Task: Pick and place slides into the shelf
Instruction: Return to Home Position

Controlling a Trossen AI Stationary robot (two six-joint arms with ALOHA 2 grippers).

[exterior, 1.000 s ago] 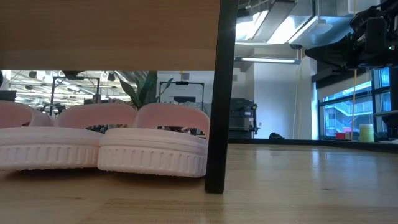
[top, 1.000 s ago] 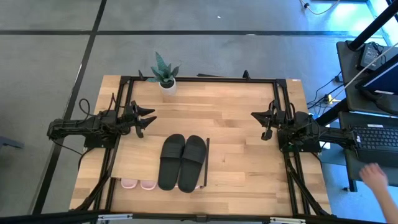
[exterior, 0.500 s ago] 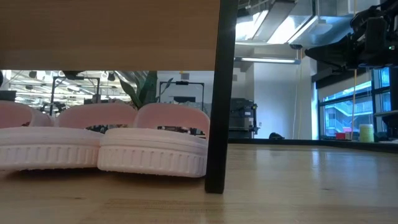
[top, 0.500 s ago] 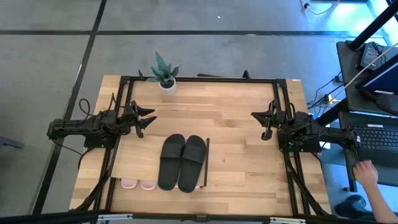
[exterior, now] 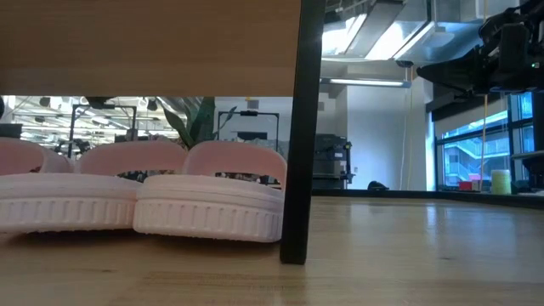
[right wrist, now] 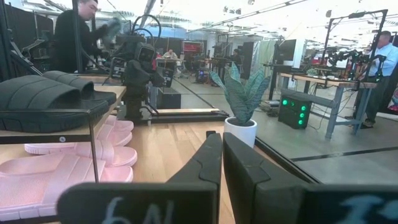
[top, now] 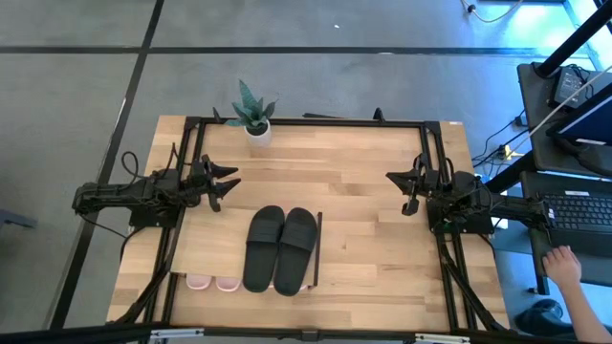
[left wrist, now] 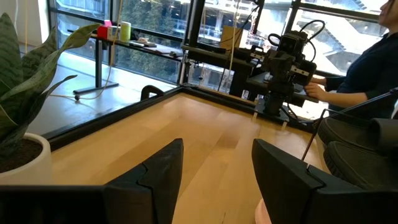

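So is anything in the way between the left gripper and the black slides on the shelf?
Nothing visible does. Only bare tabletop lies between the left gripper and the black slides on the shelf. The potted plant stands aside at the far edge; the right gripper sits at the right side.

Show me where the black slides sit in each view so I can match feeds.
High view: black slides on the shelf top.
Low view: not in it; only pink slides under the shelf.
Left wrist view: the pair, partly cropped at the picture's edge.
Right wrist view: on the shelf, above pink slides.
Shared landmark: the potted plant.
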